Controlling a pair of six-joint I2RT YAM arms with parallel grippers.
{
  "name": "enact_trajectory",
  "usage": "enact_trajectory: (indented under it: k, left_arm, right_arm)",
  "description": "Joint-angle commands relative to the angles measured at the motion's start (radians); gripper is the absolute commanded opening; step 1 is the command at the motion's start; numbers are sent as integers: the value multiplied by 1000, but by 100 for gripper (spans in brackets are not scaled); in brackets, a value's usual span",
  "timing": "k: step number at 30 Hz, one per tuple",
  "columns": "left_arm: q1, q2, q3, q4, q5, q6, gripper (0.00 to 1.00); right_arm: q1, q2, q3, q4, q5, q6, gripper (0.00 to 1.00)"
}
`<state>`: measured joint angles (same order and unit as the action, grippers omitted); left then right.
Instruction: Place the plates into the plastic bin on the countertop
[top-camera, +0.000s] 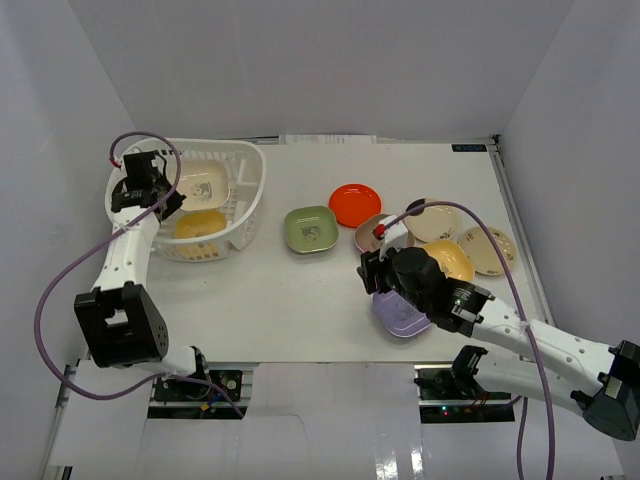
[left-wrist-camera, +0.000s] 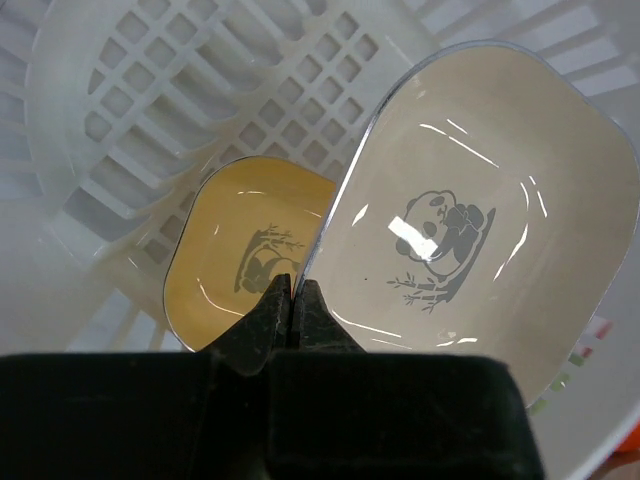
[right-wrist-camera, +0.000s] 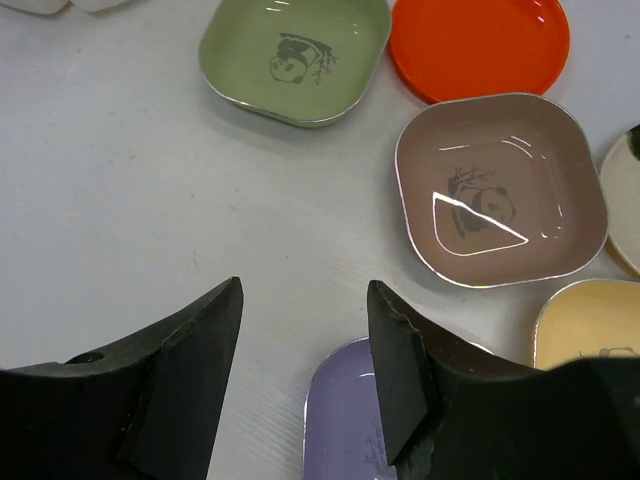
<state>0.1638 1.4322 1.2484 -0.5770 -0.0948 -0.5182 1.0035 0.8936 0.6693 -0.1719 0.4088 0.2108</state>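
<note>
Two of the plates already lie in the large white slotted plastic bin (top-camera: 252, 185) at the far left of the flat white countertop (top-camera: 300, 300): a cream rounded-square plate (left-wrist-camera: 480, 140) printed with a grey panda and bamboo, which overlaps a yellow rounded-square plate (left-wrist-camera: 215, 250) with the same kind of print. The left gripper (left-wrist-camera: 292, 300) hangs over the bin's left side with its fingers clenched together, the tips right at the cream plate's rim; whether they pinch that rim I cannot tell. To the right, the right gripper (right-wrist-camera: 305, 370) hovers well above the countertop with its jaws spread apart and nothing between them. Its right finger overlaps the far rim of a purple rounded-square plate (right-wrist-camera: 340, 430) at the near edge of the group. Just beyond lie a brown rounded-square plate (right-wrist-camera: 500, 190) with a panda print, a green rounded-square plate (right-wrist-camera: 295, 55) with a panda print to the far left of it, and a plain round red plate (right-wrist-camera: 480, 40). Further right sit a second cream plate (top-camera: 435, 224), a second yellow plate (top-camera: 452, 260) and a beige plate (top-camera: 488, 250). A small dark label strip (top-camera: 470, 147) marks the far right edge, its writing too small to read.
</note>
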Motion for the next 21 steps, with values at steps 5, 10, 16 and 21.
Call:
enact_trajectory:
  k: [5,10,16,21]
  left_arm:
    - [8,83,-38,37,-42,40,0]
    - [8,111,-64,35,-45,44,23]
    - [6,56,-60,42,4,38,71]
    - [6,-45,-1,42,101,29,84]
  right_arm:
    - [-152,152,21,92,-61,10,60]
    - [-272,344,90,115,-91,-42,63]
    - [-330,533,168,124,-168,-135,64]
    - [-359,622,187,127,-238,-163,61]
